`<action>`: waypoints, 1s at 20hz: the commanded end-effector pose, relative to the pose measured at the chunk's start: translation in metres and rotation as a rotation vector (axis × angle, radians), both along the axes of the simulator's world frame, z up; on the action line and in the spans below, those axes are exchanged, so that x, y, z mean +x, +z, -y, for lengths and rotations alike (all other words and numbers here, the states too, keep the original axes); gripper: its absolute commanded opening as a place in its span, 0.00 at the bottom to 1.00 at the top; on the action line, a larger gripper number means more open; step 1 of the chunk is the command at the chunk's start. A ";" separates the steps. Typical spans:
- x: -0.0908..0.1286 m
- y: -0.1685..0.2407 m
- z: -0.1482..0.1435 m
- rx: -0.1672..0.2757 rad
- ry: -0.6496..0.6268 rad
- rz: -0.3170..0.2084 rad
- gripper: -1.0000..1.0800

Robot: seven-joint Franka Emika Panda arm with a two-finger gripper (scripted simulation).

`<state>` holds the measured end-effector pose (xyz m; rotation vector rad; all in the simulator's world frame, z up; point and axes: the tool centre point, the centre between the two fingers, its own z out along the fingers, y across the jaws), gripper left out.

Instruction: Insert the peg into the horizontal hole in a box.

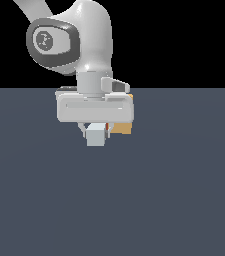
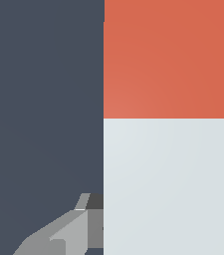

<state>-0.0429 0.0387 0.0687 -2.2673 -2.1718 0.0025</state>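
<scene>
the gripper [image 1: 95, 131] hides most of the box [image 1: 122, 129] and its hole.

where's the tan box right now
In the exterior view the small tan-orange box sits on the dark floor just behind the white gripper, peeking out on the exterior view's right beside the pale grey peg.

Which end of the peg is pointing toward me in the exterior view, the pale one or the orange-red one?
The pale grey-white end of the peg faces the camera, just below the gripper. The orange-red end points away, toward the tan box behind.
</scene>
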 end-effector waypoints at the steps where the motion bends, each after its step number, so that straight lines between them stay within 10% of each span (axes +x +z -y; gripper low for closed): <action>1: 0.007 0.007 -0.016 0.000 -0.025 0.003 0.00; 20: 0.026 0.019 -0.052 0.000 -0.081 0.003 0.00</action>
